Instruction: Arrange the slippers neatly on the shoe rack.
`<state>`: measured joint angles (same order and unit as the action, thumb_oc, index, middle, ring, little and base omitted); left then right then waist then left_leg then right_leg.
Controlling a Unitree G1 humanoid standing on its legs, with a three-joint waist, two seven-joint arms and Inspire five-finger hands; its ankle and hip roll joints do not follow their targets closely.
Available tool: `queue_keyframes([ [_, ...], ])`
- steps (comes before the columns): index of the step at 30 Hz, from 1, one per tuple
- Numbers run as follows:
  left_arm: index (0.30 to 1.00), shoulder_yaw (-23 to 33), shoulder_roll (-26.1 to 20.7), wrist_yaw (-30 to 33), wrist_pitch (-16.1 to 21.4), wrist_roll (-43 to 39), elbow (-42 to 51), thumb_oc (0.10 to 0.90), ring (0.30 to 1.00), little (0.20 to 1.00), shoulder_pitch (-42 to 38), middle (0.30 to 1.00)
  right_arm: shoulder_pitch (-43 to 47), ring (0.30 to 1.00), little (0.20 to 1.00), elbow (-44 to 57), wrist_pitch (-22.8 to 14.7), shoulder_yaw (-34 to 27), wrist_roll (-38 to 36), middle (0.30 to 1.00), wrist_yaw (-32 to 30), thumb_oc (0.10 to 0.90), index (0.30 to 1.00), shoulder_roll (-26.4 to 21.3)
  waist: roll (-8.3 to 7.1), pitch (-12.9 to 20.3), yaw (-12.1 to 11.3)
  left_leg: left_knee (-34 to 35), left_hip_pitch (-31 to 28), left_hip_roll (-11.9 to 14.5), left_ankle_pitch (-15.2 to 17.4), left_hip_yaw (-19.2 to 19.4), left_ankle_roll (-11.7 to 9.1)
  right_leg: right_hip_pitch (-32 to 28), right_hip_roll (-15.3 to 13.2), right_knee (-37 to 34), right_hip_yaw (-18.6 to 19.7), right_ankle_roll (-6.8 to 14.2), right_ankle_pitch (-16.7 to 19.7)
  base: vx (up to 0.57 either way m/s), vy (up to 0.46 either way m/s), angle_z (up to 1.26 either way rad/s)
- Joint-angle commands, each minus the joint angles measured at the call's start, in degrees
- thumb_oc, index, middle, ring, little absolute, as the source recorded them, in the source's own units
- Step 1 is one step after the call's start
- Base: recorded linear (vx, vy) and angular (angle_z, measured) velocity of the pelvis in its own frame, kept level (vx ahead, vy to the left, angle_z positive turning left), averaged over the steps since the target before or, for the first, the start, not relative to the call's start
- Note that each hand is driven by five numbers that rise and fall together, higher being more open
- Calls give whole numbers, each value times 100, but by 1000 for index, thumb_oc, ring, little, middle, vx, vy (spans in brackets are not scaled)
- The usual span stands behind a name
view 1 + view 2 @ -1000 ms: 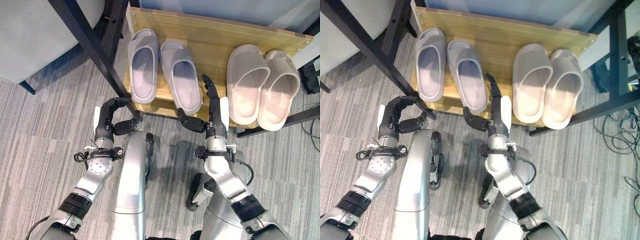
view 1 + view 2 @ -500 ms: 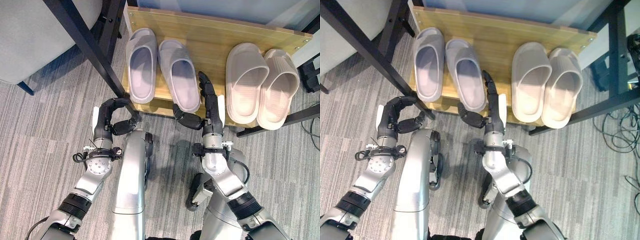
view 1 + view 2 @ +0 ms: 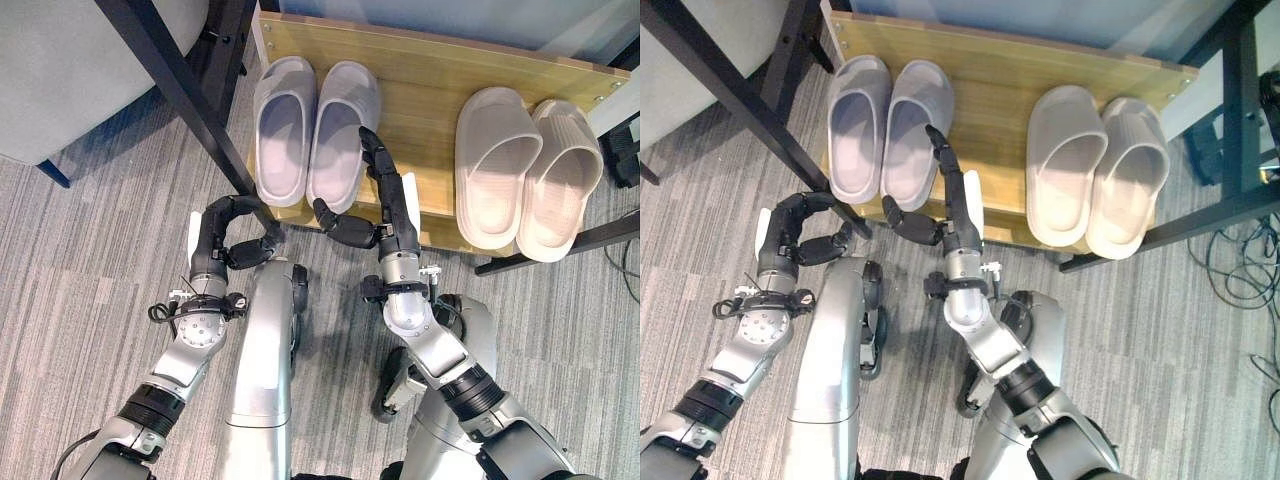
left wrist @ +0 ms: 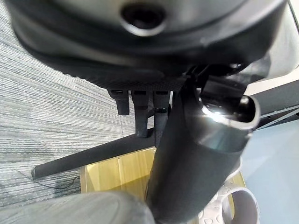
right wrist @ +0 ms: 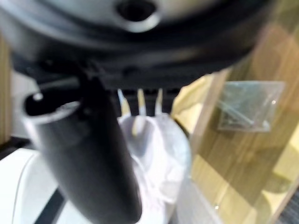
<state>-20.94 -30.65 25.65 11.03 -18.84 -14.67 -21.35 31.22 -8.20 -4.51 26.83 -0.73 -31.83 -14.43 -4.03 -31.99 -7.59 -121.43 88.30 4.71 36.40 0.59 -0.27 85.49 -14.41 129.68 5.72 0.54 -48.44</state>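
Observation:
A wooden shoe rack lies on the carpet ahead. Two pale grey slippers sit side by side at its left end, the left one touching the right one. A beige pair sits at the rack's right end. My right hand is open. Its straight fingers lie along the right side of the right grey slipper, and its thumb is at the heel. My left hand hangs curled and holding nothing by the rack's front left corner.
A black metal leg slants across the rack's left end, close to my left hand. A grey seat is at the upper left. A black frame bar runs under the rack's right end. Grey carpet lies in front.
My right hand has swept left, pushing the right grey slipper until it lies against the left one. The left hand and the beige pair have not moved.

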Motion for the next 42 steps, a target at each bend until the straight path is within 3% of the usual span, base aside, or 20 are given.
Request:
queue_keyframes([
  [1, 900, -1323, 974, -150, 192, 502, 163, 800, 900, 900, -449, 900, 939, 900, 900, 528, -413, 89, 266, 900, -51, 800, 900, 176, -139, 220, -20, 364, 165, 107, 28, 158, -333, 234, -57, 17, 67, -491, 1204, 0, 0, 0],
  [9, 900, -1298, 1012, -160, 179, 548, 81, 800, 900, 900, -438, 900, 787, 900, 900, 754, -399, -53, 500, 900, -75, 800, 900, 30, -172, 220, 31, 384, 165, 107, 6, 187, -353, 239, -57, 54, 113, -506, 1179, 0, 0, 0],
  [17, 900, -1118, 861, -186, 240, 590, 301, 800, 900, 900, -212, 900, 386, 900, 900, 1493, -374, -362, 1372, 900, -272, 800, 900, -258, -191, 220, 100, 379, 165, 131, 1, 198, -378, 267, -40, 96, 145, -537, 1134, 0, 0, 0],
  [29, 900, -795, 597, -159, 255, 621, 474, 800, 900, 900, 174, 900, -290, 900, 900, 2676, -474, -679, 1579, 900, -264, 800, 900, -371, -263, 220, 215, 277, 165, 202, 19, 190, -367, 360, 27, 173, 185, -551, 1107, -7, -1, -3],
  [36, 900, -137, 442, 64, 290, 812, 604, 800, 900, 900, 462, 900, -852, 900, 900, 2908, -584, -1110, 1476, 900, -237, 800, 900, -605, -211, 220, 340, 242, 165, 216, -76, 173, -349, 306, 81, 208, 162, -566, 1028, 2, 5, -5],
  [42, 900, 505, 347, 61, 431, 945, 833, 800, 900, 900, 929, 900, -1486, 900, 900, 2997, -746, -1751, 1462, 900, -102, 800, 900, -1014, -118, 220, 383, 819, 165, 117, -360, 145, -327, -10, 45, -257, 31, -608, 1040, 3, 3, -1],
])
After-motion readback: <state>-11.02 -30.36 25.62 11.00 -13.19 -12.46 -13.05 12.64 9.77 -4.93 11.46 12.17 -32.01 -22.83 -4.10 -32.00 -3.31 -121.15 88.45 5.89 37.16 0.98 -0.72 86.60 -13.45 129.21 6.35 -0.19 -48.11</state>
